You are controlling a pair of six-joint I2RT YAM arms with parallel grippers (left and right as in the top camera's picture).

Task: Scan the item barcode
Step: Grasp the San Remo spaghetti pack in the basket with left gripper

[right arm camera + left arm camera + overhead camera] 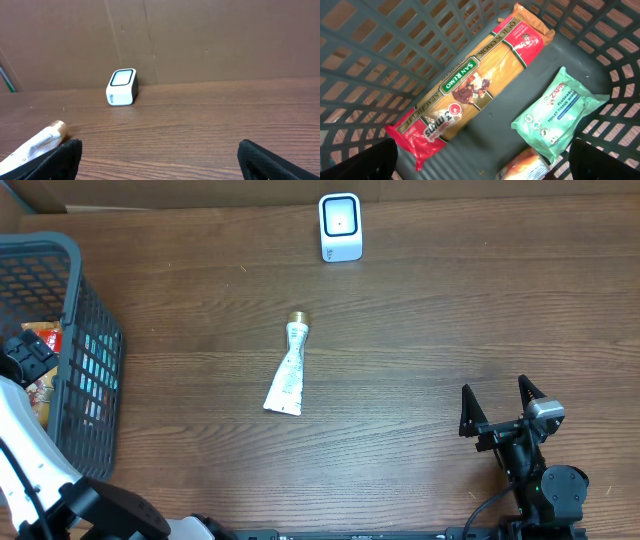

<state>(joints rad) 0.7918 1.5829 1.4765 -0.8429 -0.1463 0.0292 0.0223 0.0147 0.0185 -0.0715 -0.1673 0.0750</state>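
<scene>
My left gripper (485, 161) hangs open inside the dark mesh basket (72, 280), its fingertips (375, 161) above the items and touching none. Below it lie a long spaghetti packet (465, 85), a green wipes pack (560, 115) and an orange-and-white packet (525, 167). I can make out no barcode on them. On the table, a white tube with a gold cap (288, 370) lies flat. The white scanner (340, 226) stands at the far edge. My right gripper (497, 405) rests open at the near right, empty, facing the scanner (122, 87) and the tube (35, 145).
The basket wall (370, 45) rises around the left gripper on all sides. A brown cardboard wall (200, 40) stands behind the scanner. Wooden tabletop (450, 310) lies between the tube, the scanner and the right arm.
</scene>
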